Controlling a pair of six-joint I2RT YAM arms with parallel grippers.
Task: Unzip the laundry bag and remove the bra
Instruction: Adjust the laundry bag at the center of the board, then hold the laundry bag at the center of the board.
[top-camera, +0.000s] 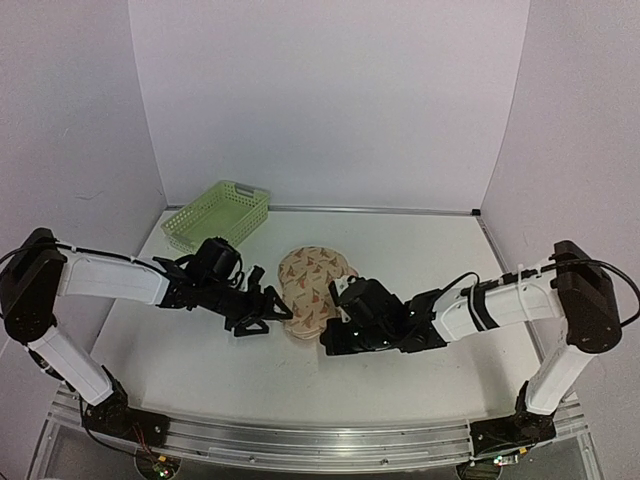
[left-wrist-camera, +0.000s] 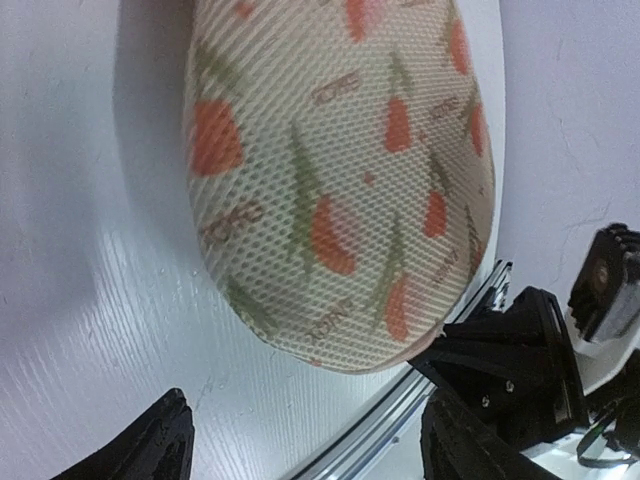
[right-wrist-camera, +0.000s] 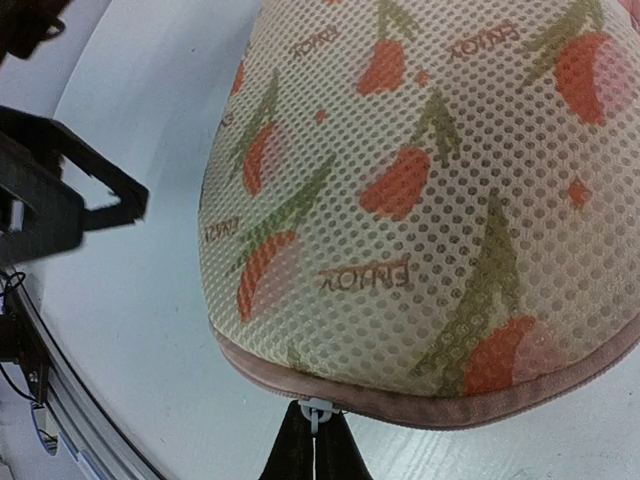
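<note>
Beige-pink mesh with orange-red and green motifs covers the laundry bag (top-camera: 308, 288), which lies zipped shut on the white table (top-camera: 200, 360) between the two grippers, well apart from the green basket (top-camera: 215, 215) at the far left. Right gripper (right-wrist-camera: 315, 440): fingers pressed together, pinching the small metal zip pull (right-wrist-camera: 315, 412) at the bag's near seam. Left gripper (left-wrist-camera: 305, 430): fingers spread wide, just beside the bag's rounded end, gripping nothing. Risks, judged from this state: nothing restrains the bag, so a pull along the zip is likely to drag the whole case across the smooth table instead of opening the seam. The tab is small and held only at the fingertips; a sideways or jerked load could slip it free. The grippers work close together, so contact between them is possible if the left one moves in to anchor the fabric. Not determinable: the bra, hidden inside the closed bag; the direction in which the zip opens; the bag's far lobe, cut off in both wrist views; the right fingertips, hidden beneath the wrist in the top view.
</note>
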